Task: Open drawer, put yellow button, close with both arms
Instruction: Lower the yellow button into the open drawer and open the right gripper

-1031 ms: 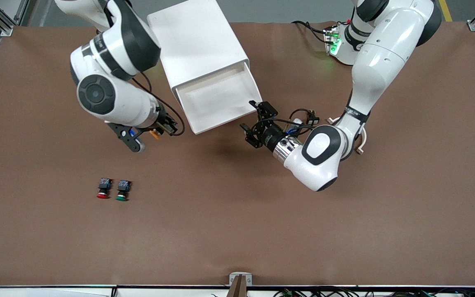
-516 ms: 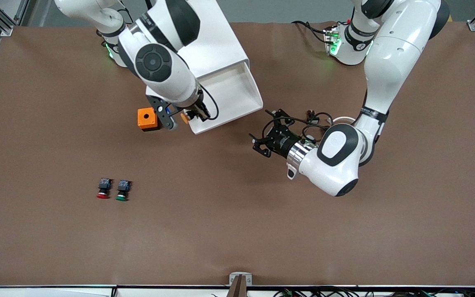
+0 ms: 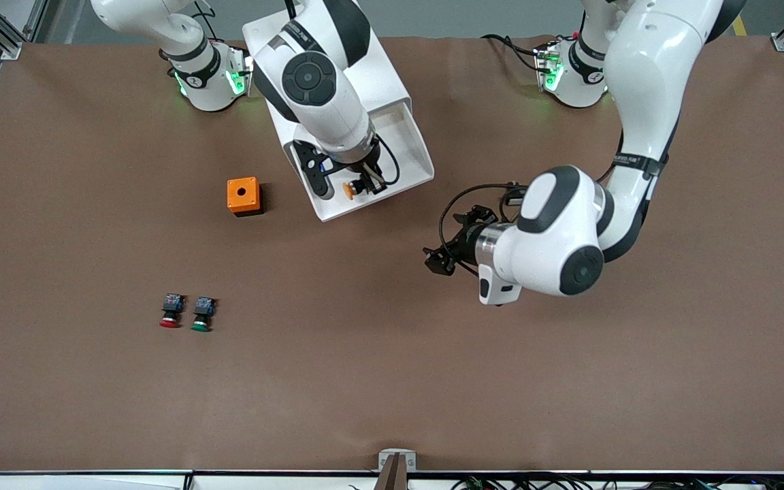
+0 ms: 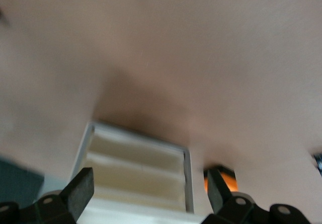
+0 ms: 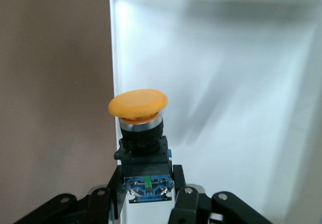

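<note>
The white cabinet (image 3: pixel 337 68) stands at the robots' end of the table with its top drawer (image 3: pixel 414 153) pulled out and showing a bare white floor. My right gripper (image 3: pixel 358 187) hangs over the open drawer, shut on the black-and-blue body of the yellow button (image 3: pixel 349 190). The right wrist view shows the yellow button's cap (image 5: pixel 138 104) above the gripper (image 5: pixel 147 186), over the drawer's edge (image 5: pixel 226 108). My left gripper (image 3: pixel 445 241) is open and empty over the table beside the drawer's front corner. In its wrist view the gripper (image 4: pixel 148 194) faces the cabinet front (image 4: pixel 136 168).
An orange box (image 3: pixel 243 196) with a hole in its top sits on the table beside the drawer, toward the right arm's end; it also shows in the left wrist view (image 4: pixel 227 179). A red-capped button (image 3: pixel 169 312) and a green-capped button (image 3: pixel 201 314) lie together nearer the front camera.
My right arm has carried the yellow button from over the table, past the orange box, to over the open drawer. My left gripper has drawn back from the drawer's front corner.
</note>
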